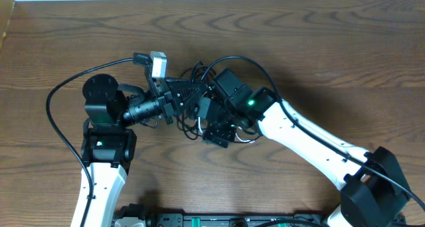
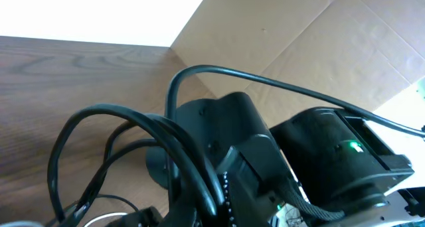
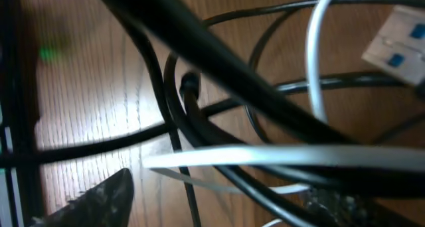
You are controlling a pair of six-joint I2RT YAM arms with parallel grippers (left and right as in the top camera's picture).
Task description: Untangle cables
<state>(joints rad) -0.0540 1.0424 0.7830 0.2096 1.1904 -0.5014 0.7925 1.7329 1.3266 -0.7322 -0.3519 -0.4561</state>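
Observation:
The cables lie as a tangle of thin black loops with a white section between my two grippers at mid-table. My left gripper reaches in from the left. In the left wrist view its jaws sit at the bottom edge and appear shut on black loops that rise off the table. My right gripper comes in from the right, directly against the tangle. In the right wrist view its fingers stand wide apart, with black cords and a white cord crossing between them.
A white plug with blue inserts lies at the upper right of the right wrist view. The right arm's black housing fills much of the left wrist view. A cardboard wall stands behind. The arm's own thick black cable arcs left.

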